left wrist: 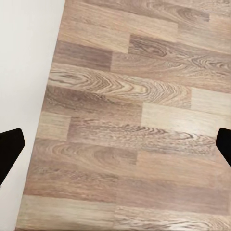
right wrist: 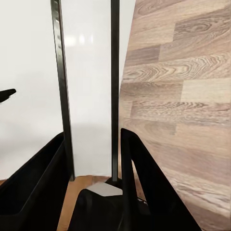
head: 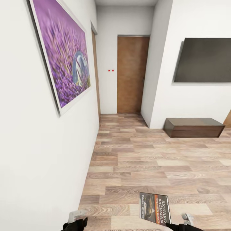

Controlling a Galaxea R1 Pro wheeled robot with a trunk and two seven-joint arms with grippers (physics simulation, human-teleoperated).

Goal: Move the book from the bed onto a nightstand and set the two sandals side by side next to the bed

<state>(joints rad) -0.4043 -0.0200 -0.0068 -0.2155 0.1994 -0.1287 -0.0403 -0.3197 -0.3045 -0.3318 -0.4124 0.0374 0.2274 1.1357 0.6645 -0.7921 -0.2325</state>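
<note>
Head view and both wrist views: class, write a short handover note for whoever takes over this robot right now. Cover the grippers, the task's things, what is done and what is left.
Left gripper: jaws wide open, empty, over the wood floor.
Right gripper: appears shut on the book, held upright.
Robot faces a hallway with a brown door and a low dark cabinet.
Done: book picked up.
Left: put it on a nightstand; place both sandals side by side by the bed.

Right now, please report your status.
Right gripper shut on book. Left gripper open, empty. Wood floor ahead; wall close on left.
</note>
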